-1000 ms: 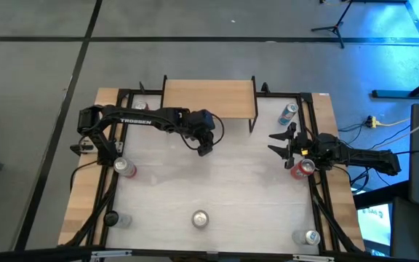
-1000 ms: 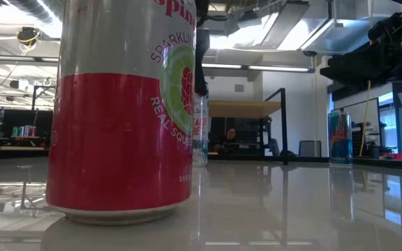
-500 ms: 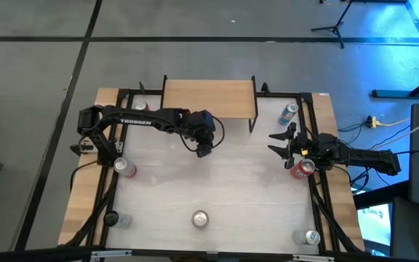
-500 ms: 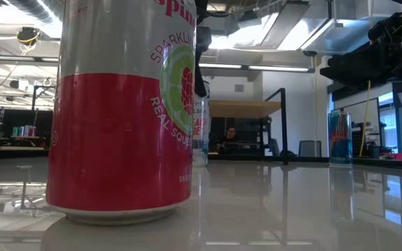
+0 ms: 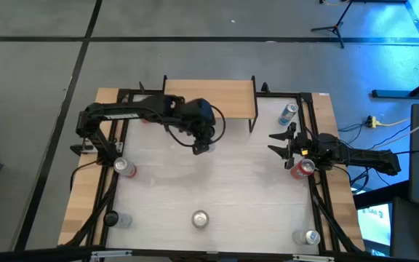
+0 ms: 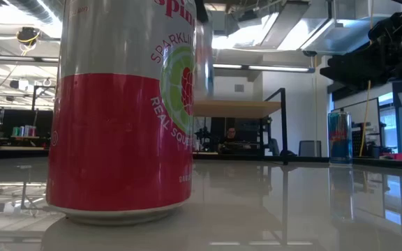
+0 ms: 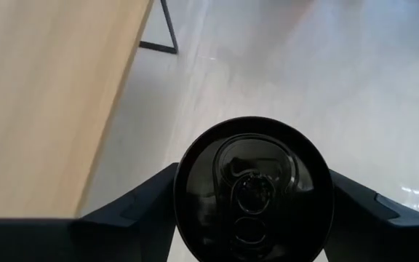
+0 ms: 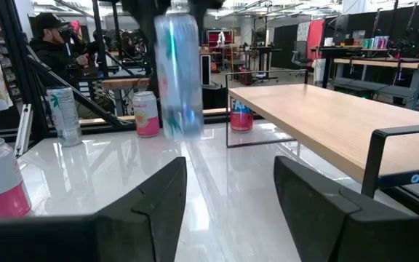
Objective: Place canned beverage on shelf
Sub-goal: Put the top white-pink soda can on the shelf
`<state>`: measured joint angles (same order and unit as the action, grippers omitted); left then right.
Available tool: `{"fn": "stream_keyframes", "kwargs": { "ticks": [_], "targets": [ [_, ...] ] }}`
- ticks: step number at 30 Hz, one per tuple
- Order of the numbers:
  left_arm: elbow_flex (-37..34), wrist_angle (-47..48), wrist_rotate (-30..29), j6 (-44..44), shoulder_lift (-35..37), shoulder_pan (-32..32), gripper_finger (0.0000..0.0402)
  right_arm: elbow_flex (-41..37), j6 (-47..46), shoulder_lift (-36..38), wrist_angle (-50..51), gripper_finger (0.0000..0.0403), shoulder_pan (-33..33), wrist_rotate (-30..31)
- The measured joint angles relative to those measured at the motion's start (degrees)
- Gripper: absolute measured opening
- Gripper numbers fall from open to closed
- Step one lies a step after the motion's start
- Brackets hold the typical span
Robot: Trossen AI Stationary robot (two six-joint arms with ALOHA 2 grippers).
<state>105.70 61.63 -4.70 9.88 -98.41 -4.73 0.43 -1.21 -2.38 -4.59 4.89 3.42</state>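
Note:
The shelf (image 5: 209, 98) is a light-wood board on black legs at the table's far middle; it also shows in the left wrist view (image 7: 49, 109). My left gripper (image 5: 202, 144) is shut on a clear-and-blue can (image 8: 177, 76), just in front of the shelf's near edge and above the table. The can's dark top (image 7: 253, 182) faces the left wrist camera. My right gripper (image 5: 286, 142) is open and empty at the table's right side, beside a red can (image 5: 302, 169). My left gripper pinches the can's upper wall between its two fingers (image 7: 144, 200), one on each side of the rim (image 7: 188, 182). The fingers come from above, pointing down. The can hangs upright, lifted clear of the table (image 6: 202, 63).
Several cans stand around the table: a red one at the left (image 5: 125, 168), others along the near edge (image 5: 200, 218) (image 5: 309, 236), and a blue one at the far right (image 5: 288, 112). A red can (image 6: 124, 104) stands close before the low camera. A person shows beyond the table (image 8: 49, 36).
My left gripper has gone up with the can and a little toward the shelf. The can stood on the table a second ago and now hangs upright, clear of it.

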Motion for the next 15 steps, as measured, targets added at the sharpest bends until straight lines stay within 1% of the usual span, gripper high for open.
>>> {"fn": "stream_keyframes", "kwargs": {
  "ticks": [4,8,11,15],
  "targets": [
    [8.1,7.9,-1.3,-1.1,0.0,-0.7,0.0248,0.0,0.0,0.0,0.0,0.0205,0.0,0.0],
    [14.8,15.5,-4.7,-1.6,0.0,-2.8,0.0248,0.0,0.0,0.0,0.0,0.0205,0.0,0.0],
    [17.7,18.7,-5.6,-3.1,0.0,-5.4,0.0249,0.0,0.0,0.0,0.0,0.0205,0.0,0.6],
    [19.0,22.1,-5.4,-6.9,0.0,-10.2,0.0249,0.0,0.3,0.0,-0.2,0.0205,0.0,2.6]
  ]
}}
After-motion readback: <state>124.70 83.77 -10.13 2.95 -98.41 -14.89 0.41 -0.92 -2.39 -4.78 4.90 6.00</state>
